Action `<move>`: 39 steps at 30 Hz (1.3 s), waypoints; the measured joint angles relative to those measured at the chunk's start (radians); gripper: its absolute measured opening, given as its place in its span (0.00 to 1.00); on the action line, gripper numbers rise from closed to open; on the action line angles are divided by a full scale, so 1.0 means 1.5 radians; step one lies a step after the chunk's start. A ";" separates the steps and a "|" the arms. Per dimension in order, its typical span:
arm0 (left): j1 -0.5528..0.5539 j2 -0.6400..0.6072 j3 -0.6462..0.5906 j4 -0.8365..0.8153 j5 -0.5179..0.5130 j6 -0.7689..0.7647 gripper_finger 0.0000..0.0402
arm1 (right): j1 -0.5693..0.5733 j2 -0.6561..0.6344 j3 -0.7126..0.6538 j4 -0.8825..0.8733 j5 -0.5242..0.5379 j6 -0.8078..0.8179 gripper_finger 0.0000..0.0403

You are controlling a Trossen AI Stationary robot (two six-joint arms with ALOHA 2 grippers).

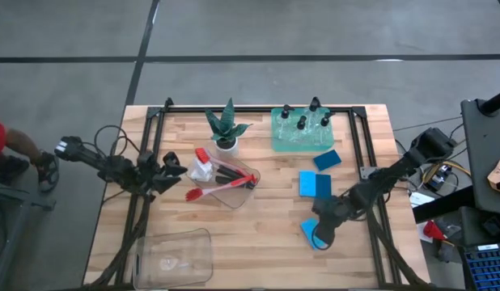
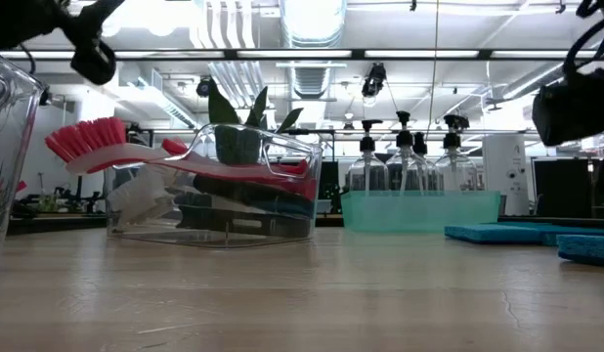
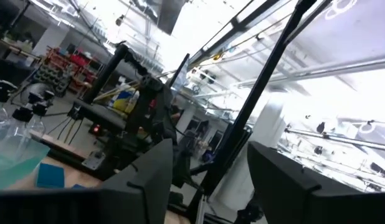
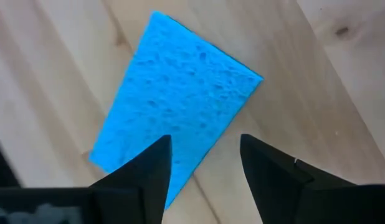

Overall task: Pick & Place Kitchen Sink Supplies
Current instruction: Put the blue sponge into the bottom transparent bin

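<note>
A blue sponge [image 4: 180,93] lies flat on the wooden table near its right front [image 1: 308,233]. My right gripper [image 4: 205,168] hangs open just above the sponge's near corner, pointing steeply down, one finger over the sponge and one over bare wood [image 1: 321,237]. Two more sponges [image 1: 315,184] and another [image 1: 328,160] lie flat farther back. Red-handled brushes [image 1: 222,187] rest in a clear bin [image 1: 243,194], one bristle head [image 2: 87,142] sticking out over its rim. Small bottles [image 1: 302,121] stand in a green tray [image 1: 278,141]. My left gripper [image 1: 179,170] is open beside the bin, tipped upward [image 3: 208,186].
A green spiky plant in a white pot [image 1: 227,133] stands behind the bin. A second clear bin [image 1: 173,259] sits at the front left. A black frame [image 1: 371,162] runs along the table's sides. Bare wood lies between the bin and the sponges.
</note>
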 joint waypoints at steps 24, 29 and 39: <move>0.000 0.354 0.234 -0.003 -0.002 0.040 0.51 | 0.000 0.057 0.026 0.042 0.101 -0.092 0.03; 0.000 0.431 0.293 0.000 -0.005 0.041 0.51 | 0.003 0.037 0.039 0.039 0.123 -0.124 0.02; 0.001 0.597 0.440 -0.081 -0.046 -0.050 0.51 | 0.003 -0.002 0.123 0.009 0.249 -0.271 0.02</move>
